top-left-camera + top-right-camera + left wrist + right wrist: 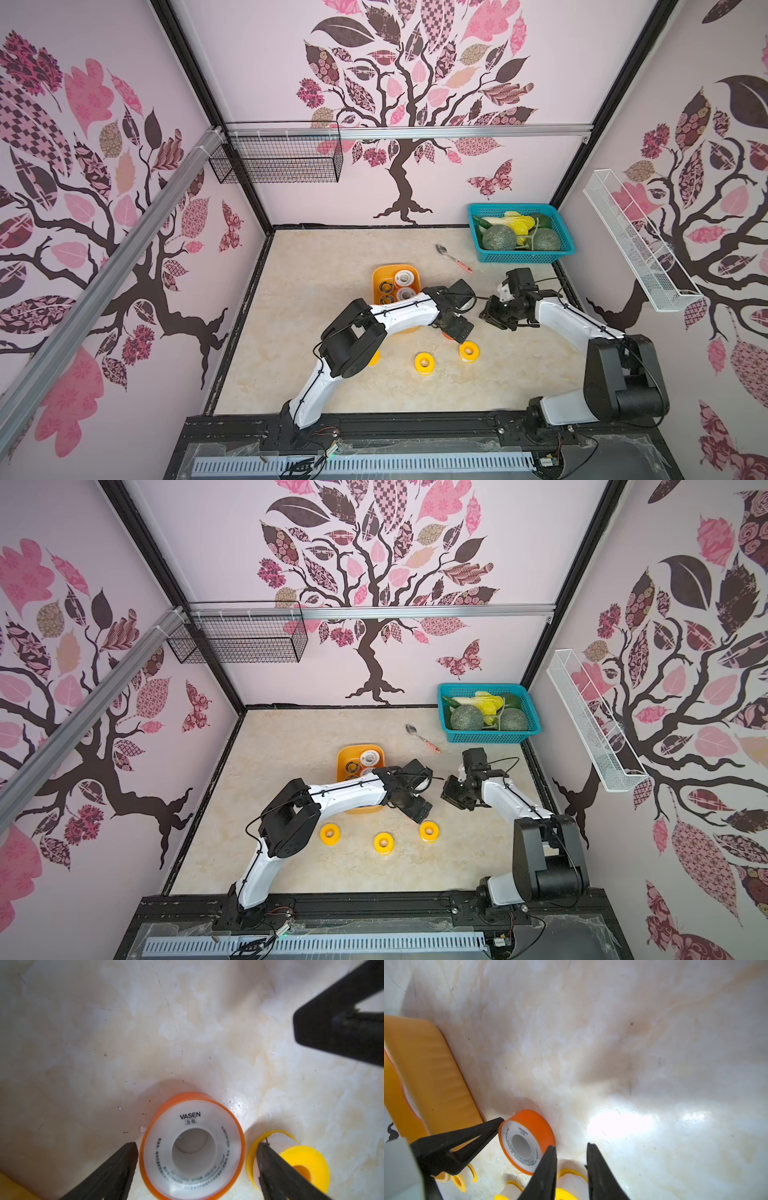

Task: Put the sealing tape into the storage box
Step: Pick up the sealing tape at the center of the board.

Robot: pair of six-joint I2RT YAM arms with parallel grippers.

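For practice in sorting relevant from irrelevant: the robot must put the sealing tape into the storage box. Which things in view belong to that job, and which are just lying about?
Belongs: storage box, orange roll, three yellow rolls, rolls already in the box.
Lying about: spoon, teal basket, black wire basket, white wire basket.

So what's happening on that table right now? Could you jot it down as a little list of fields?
Left gripper: open, fingers either side of the orange roll on the table
Right gripper: slightly open, empty, close by
Storage box: holds at least four rolls, partly hidden by the left arm
Loose: three yellow rolls
Also: teal basket, spoon
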